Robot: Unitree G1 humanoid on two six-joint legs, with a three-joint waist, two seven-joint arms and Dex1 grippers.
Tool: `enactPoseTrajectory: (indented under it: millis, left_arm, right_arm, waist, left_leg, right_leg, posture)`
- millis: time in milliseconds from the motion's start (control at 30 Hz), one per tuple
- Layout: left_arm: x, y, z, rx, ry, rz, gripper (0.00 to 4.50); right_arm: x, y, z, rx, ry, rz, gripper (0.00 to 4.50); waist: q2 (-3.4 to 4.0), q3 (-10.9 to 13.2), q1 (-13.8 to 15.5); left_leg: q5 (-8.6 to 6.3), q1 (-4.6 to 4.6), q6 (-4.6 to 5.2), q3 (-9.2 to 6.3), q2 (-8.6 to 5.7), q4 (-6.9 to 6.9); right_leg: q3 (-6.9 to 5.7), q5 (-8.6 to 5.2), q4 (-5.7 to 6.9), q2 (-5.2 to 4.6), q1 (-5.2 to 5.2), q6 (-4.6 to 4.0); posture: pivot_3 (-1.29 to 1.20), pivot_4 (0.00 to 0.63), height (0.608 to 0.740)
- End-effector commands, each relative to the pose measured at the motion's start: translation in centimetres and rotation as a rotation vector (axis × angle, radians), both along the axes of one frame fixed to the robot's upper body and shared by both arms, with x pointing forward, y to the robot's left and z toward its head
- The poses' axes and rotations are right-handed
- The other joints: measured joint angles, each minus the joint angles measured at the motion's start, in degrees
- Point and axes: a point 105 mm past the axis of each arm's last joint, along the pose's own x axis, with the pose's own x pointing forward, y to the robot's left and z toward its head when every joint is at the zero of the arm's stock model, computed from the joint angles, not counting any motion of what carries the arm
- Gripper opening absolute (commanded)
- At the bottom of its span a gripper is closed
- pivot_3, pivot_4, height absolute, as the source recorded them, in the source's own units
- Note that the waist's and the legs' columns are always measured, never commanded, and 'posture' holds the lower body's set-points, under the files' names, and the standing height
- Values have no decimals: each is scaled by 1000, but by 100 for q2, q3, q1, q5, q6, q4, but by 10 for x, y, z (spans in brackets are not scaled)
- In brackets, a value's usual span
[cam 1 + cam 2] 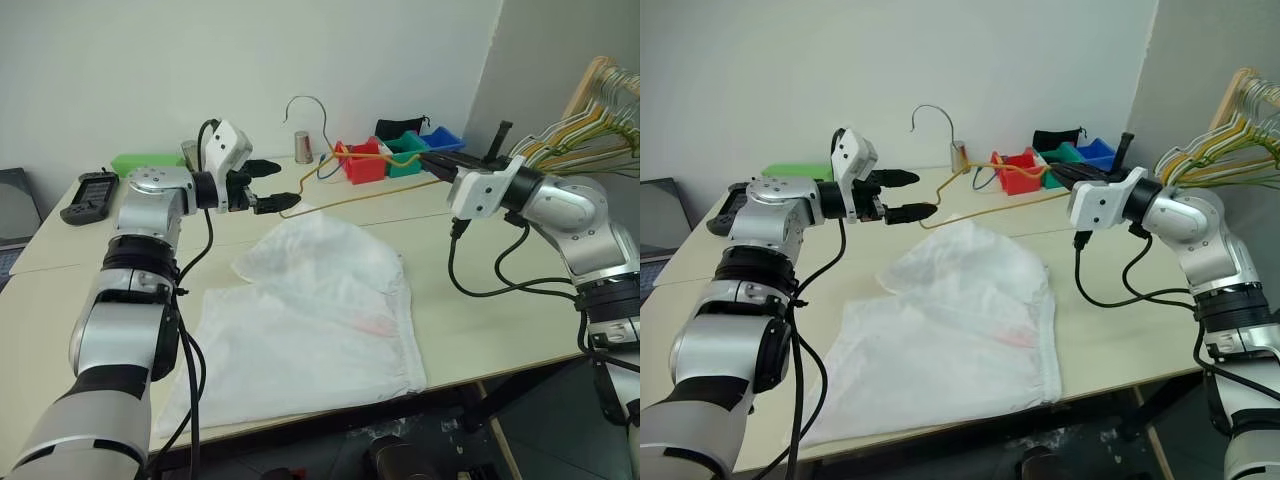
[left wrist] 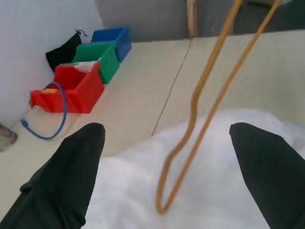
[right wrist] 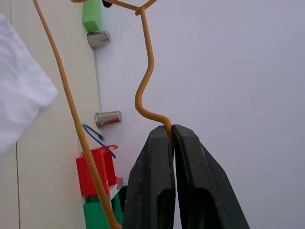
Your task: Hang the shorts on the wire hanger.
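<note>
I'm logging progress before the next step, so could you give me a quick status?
Right gripper shut on wire hanger, held above table. Left gripper open at hanger's far corner. Shorts flat on table, not hung. Nothing in the way.

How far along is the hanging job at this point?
Done: the right gripper is shut on the wire hanger, held up over the table. In hand: the open left gripper sits at the hanger's far corner, not closed on it. Left: the shorts lie flat on the table, not yet on the hanger.
</note>
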Motion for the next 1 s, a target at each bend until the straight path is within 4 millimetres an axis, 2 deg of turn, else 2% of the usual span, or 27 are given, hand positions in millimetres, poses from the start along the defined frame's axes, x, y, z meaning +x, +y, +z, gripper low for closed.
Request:
enactPoseTrajectory:
  millis: [33,133,333,667,733,1000]
  left_arm:
    - [-5,0,-6,139,4,-70,4500]
    - [-14,6,-26,247,80,-130,4500]
    - [-9,6,-28,273,57,-105,4500]
    - [-6,4,-26,256,31,-95,2561]
    - [-6,3,-25,252,18,-91,2321]
    - [-4,2,-21,238,-3,-87,553]
  right_arm:
    - [-9,4,22,41,-67,33,47]
    - [-9,4,25,47,-81,31,47]
    - [-11,9,31,53,-121,50,47]
    - [-14,14,36,48,-176,78,0]
    - [-14,15,35,47,-178,82,0]
    - [-12,17,32,40,-171,83,0]
  waist:
    - [0,0,-14]
    - [0,0,-48]
    - [0,0,-141]
    - [0,0,-157]
    - [0,0,-151]
    - [0,0,-146]
  left_leg:
    - [0,0,0,0,0,0]
    - [0,0,0,1,0,0]
    - [0,0,0,1,1,2]
    - [0,-1,1,1,1,1]
    - [0,0,1,1,1,1]
    - [0,0,1,1,1,1]
  right_leg:
    - [0,0,0,0,0,0]
    - [1,0,3,0,-2,0]
    - [1,0,6,0,-3,0]
    - [2,0,8,0,-5,0]
    - [2,0,9,0,-5,0]
    - [2,0,10,0,-5,0]
  posture:
    - [-157,2,740]
    - [-164,0,740]
    - [-162,0,740]
    - [-152,0,740]
    - [-148,0,740]
    - [-140,0,740]
